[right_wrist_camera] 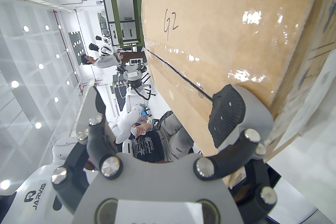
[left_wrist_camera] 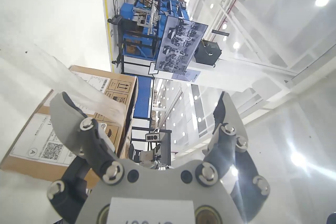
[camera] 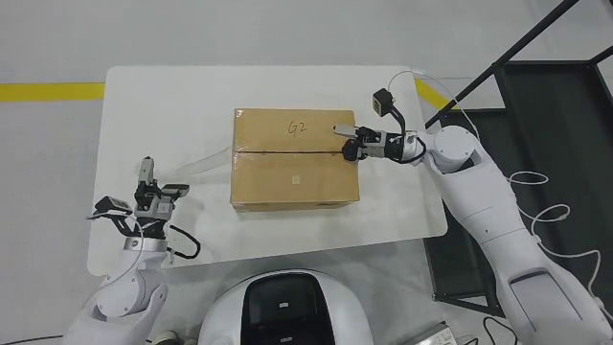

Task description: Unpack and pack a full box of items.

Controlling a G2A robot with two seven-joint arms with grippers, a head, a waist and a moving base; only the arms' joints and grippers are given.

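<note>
A closed brown cardboard box (camera: 294,158) marked "G2" lies in the middle of the white table (camera: 172,105); a seam runs along its top flaps. My right gripper (camera: 347,142) is at the box's right end, open, with one finger pad (right_wrist_camera: 227,114) at the top edge by the seam (right_wrist_camera: 178,71) of the box (right_wrist_camera: 223,12). My left gripper (camera: 153,187) stands open near the table's left front. A strip of clear tape (camera: 206,163) stretches from the box out over the table. The clear tape (left_wrist_camera: 65,78) hangs in front of the labelled box side (left_wrist_camera: 118,88).
A dark metal rack (camera: 536,115) stands just past the table's right edge. A yellow line (camera: 48,91) runs across the floor to the left. Bare table surface lies behind and in front of the box.
</note>
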